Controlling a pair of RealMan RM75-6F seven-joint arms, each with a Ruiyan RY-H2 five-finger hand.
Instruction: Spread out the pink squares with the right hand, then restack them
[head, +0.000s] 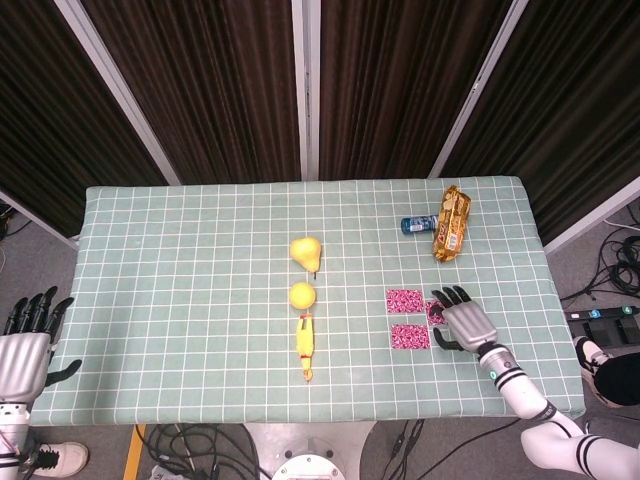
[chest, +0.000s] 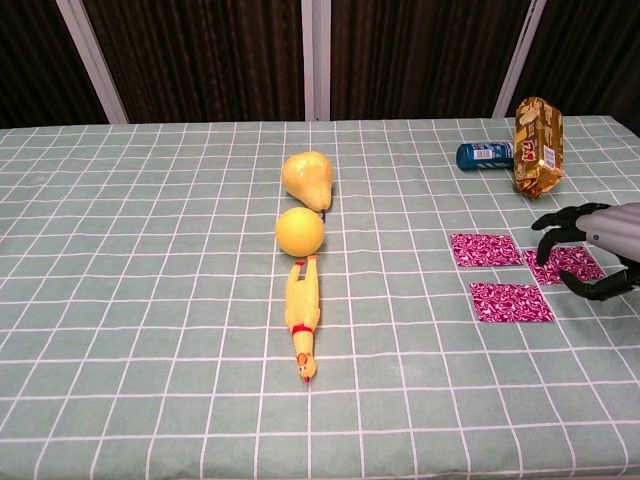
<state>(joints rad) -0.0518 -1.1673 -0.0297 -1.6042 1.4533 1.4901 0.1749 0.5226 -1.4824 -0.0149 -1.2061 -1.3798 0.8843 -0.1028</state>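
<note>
right hand (chest: 592, 250) fingers spread over third pink square (chest: 566, 262) | left hand (head: 25, 345) open, head view only

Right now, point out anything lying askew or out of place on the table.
Nothing looks spilled or damaged. The can lies on its side beside the snack bag. Three pink squares lie spread flat, one partly under the right hand.
</note>
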